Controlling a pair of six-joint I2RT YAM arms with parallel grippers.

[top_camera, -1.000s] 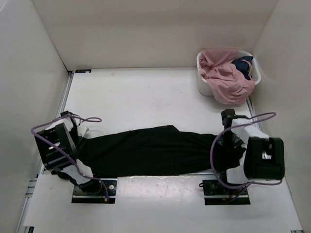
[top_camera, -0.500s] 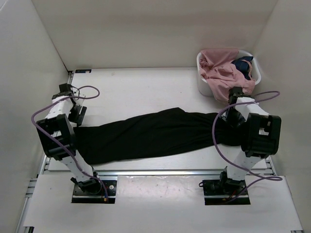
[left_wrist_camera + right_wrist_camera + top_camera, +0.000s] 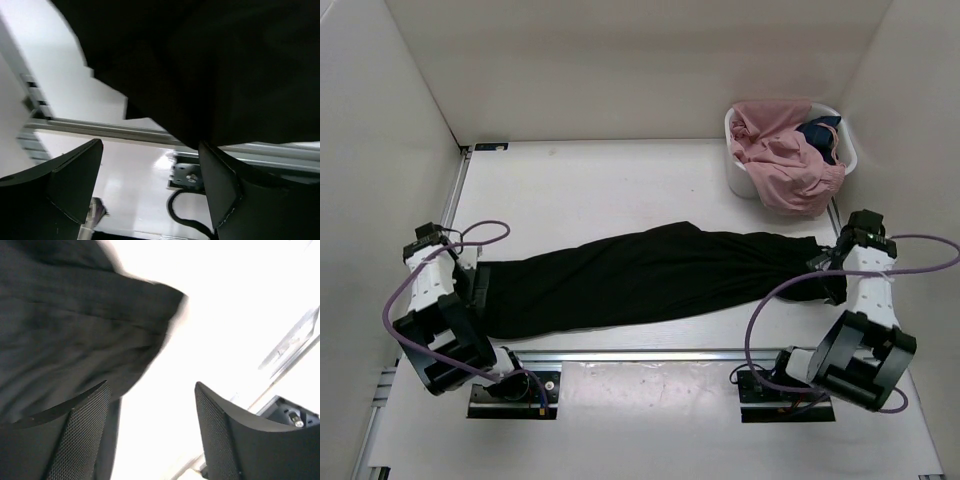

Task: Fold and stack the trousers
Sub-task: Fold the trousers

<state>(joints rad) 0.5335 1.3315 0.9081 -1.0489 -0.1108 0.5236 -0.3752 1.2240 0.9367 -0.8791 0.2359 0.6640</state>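
The black trousers (image 3: 640, 275) lie stretched flat in a long band across the middle of the table, left to right. My left gripper (image 3: 478, 288) is at their left end, open. In the left wrist view (image 3: 150, 172) the black cloth (image 3: 200, 60) fills the top and nothing lies between the fingers; the right fingertip (image 3: 220, 175) sits at the cloth's edge. My right gripper (image 3: 828, 278) is at the trousers' right end, open. In the right wrist view (image 3: 152, 405) the cloth (image 3: 65, 315) hangs at the upper left, beside the left finger (image 3: 85, 430).
A white basket (image 3: 738, 175) stands at the back right with a pink garment (image 3: 785, 160) and a dark blue cloth (image 3: 820, 135) in it. A metal rail (image 3: 650, 352) runs along the near edge. White walls close in the table on three sides.
The trousers were carried away from the near edge and laid out. Since then both grippers have drawn outward and nearer, off the ends, and the trousers lie still.
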